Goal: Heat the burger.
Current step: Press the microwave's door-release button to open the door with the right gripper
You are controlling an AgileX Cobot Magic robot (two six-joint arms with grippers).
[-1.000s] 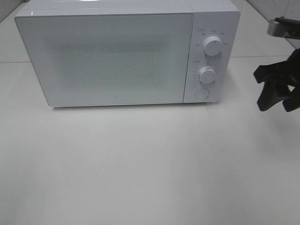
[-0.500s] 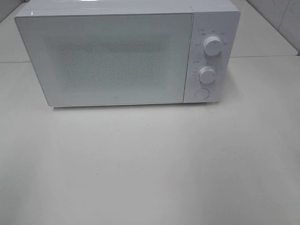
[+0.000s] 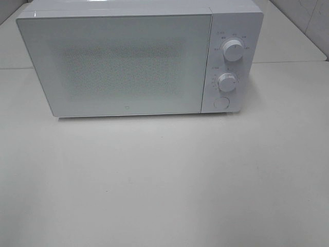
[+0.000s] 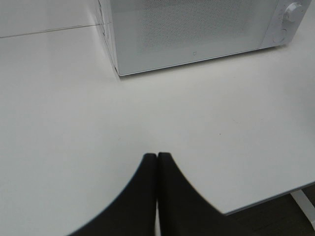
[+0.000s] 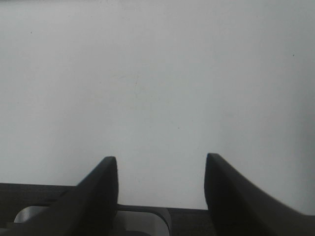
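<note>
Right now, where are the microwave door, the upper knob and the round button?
microwave door (image 3: pixel 118 64), exterior high view, middle of its speckled window
upper knob (image 3: pixel 233 50), exterior high view, centre of its face
round button (image 3: pixel 221 103), exterior high view, centre of its face

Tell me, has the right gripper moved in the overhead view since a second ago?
Yes. The right gripper hung to the right of the microwave then; now it has left that view on the right side and shows only in its wrist view.

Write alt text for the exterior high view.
A white microwave, door shut, stands on a pale table. Its right panel carries an upper dial, a lower dial and a round button.
</note>
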